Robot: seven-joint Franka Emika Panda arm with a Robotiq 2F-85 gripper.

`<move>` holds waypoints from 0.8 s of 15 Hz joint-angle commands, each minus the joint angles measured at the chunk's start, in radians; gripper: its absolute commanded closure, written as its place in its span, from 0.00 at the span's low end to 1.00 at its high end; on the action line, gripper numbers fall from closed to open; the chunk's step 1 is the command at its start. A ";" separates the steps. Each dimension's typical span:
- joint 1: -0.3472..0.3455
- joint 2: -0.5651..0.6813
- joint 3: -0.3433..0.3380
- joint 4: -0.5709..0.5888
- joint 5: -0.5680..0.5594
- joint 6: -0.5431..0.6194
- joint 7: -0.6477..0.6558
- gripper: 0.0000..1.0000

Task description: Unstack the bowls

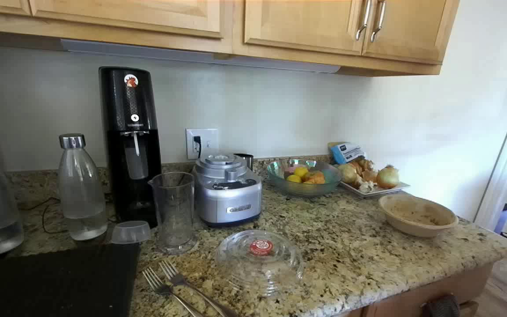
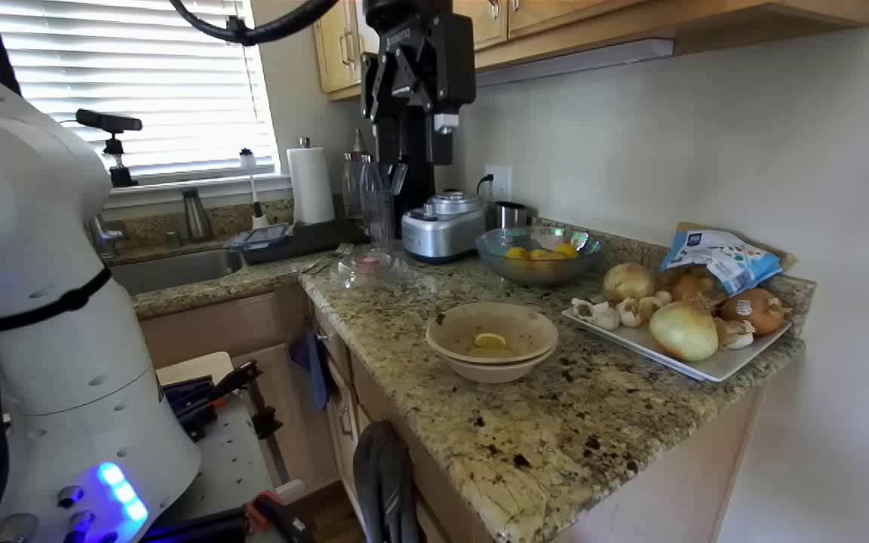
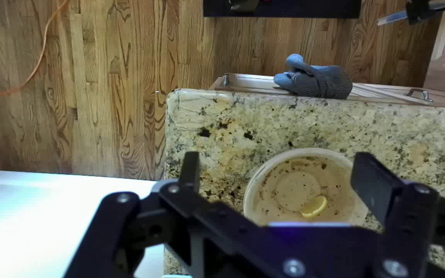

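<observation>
Two beige bowls are stacked on the granite counter. In an exterior view the upper bowl (image 2: 453,328) sits nested in the lower bowl (image 2: 491,372), whose outer side shows below the upper rim. The upper bowl has a speckled tan inside and holds a yellow lemon wedge (image 2: 490,341). In another exterior view the stack (image 1: 420,226) looks almost like one bowl near the counter's right end. My gripper (image 2: 413,154) is open and empty, high above the counter. In the wrist view the upper bowl (image 3: 298,189) lies below the spread fingers (image 3: 277,164), its near part hidden by the gripper body.
A white plate (image 2: 634,343) of onions and garlic stands near the bowls by the wall. A glass fruit bowl (image 1: 304,189), a food processor (image 1: 231,207), a clear plastic lid (image 1: 260,264) and forks (image 1: 183,281) are farther along. The counter edge (image 3: 245,94) is close to the bowls.
</observation>
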 commanded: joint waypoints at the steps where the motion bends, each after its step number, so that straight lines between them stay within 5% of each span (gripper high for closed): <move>1: 0.005 0.000 -0.004 0.002 -0.002 -0.003 0.003 0.00; 12: 0.006 0.034 -0.005 -0.019 0.027 0.053 0.048 0.00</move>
